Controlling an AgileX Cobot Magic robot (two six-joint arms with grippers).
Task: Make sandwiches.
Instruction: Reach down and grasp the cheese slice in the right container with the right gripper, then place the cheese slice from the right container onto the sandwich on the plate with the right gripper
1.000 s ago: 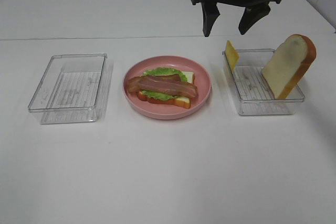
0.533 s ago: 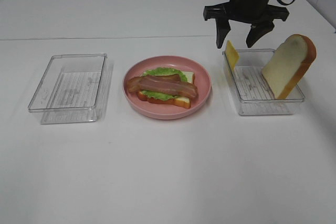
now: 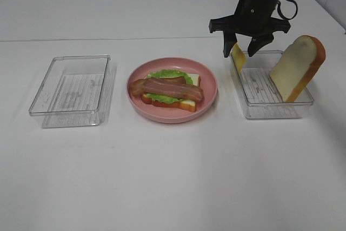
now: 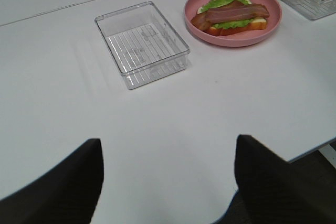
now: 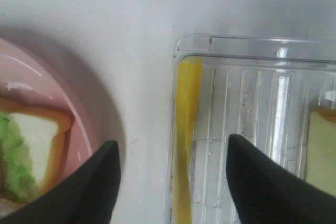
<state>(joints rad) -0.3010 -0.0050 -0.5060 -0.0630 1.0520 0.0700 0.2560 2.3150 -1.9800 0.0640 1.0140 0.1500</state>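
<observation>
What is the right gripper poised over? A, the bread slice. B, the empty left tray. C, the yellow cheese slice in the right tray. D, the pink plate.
C: the right gripper, jaws open, straddles the yellow cheese slice, which leans against one wall of the clear tray.

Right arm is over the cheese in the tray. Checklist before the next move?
1. Right gripper jaws apart: ok.
2. Cheese slice lies in the gap between the fingers in the right wrist view: ok.
3. Cheese slice stands on edge, leaning on the tray wall: ok.
4. Fingers clear the tray wall on descent: cannot tell.
5. Bread slice out of the way at the tray's other end: ok.
6. Bacon lies on top of the stack on the plate, ready for cheese: ok.
</observation>
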